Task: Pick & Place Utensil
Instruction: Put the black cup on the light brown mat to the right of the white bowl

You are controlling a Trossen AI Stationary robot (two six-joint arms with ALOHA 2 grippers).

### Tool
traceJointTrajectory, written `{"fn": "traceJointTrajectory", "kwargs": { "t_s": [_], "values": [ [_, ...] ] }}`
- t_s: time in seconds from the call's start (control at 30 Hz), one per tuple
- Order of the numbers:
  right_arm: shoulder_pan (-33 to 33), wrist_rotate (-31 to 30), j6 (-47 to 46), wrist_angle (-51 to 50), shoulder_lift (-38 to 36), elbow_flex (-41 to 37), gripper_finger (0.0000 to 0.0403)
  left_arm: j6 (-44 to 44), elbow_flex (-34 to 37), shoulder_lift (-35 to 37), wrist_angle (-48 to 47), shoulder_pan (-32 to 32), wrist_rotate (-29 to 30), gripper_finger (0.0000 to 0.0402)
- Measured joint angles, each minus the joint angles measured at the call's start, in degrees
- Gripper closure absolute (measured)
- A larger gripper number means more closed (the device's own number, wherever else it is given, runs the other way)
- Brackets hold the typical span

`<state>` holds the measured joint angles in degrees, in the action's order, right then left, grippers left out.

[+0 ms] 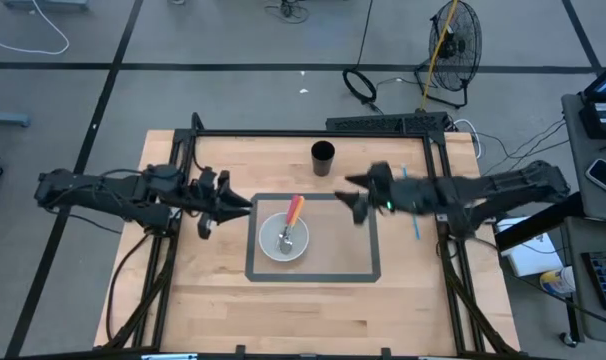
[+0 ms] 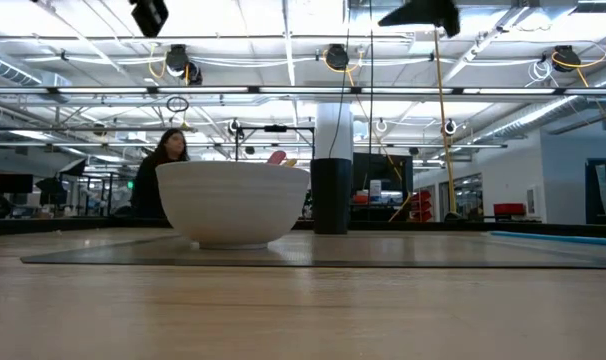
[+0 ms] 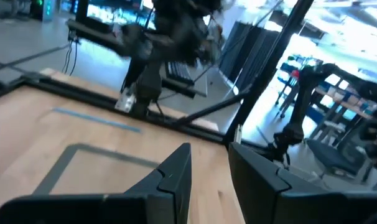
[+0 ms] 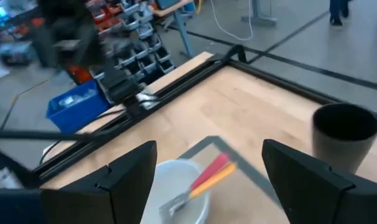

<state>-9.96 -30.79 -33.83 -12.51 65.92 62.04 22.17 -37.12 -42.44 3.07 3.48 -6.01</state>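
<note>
High view: spoon (image 1: 291, 222) rests in bowl (image 1: 284, 238), handle pointing toward cup (image 1: 323, 157). Right gripper (image 1: 357, 197), spread and empty, is nearer; left gripper (image 1: 229, 205) parted, empty.

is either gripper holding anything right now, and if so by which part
Nothing is held. The left gripper and the right gripper both stand open and empty above the table. The utensil rests in the white bowl, with its orange handle sticking out over the rim.
</note>
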Motion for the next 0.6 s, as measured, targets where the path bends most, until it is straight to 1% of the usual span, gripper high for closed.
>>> {"fn": "traceJointTrajectory", "kwargs": {
  "t_s": [0.17, 0.27, 0.43, 0.53, 0.6],
  "values": [
    [15.1, 16.2, 1.2, 0.3, 0.6, 0.0, 0.0117, 0.8, 0.0, 0.4, -3.4, 3.1, 1.7, 0.0289],
    [22.5, 23.0, 2.2, 0.1, 2.2, 0.0, 0.0118, 0.8, 0.0, 0.3, -3.9, 5.0, 3.0, 0.0289],
    [31.2, 31.1, 5.6, -4.0, 6.6, 3.3, 0.0135, 1.0, 0.0, 0.3, -4.6, 7.3, 7.0, 0.0289],
    [34.5, 33.9, 9.2, -8.5, 10.3, 6.8, 0.0149, 1.0, 0.0, 0.3, -4.7, 7.8, 8.9, 0.0289],
    [36.5, 34.7, 11.4, -11.2, 12.8, 9.6, 0.0157, 1.0, 0.0, 0.3, -4.7, 7.9, 9.9, 0.0289]
  ]
}}
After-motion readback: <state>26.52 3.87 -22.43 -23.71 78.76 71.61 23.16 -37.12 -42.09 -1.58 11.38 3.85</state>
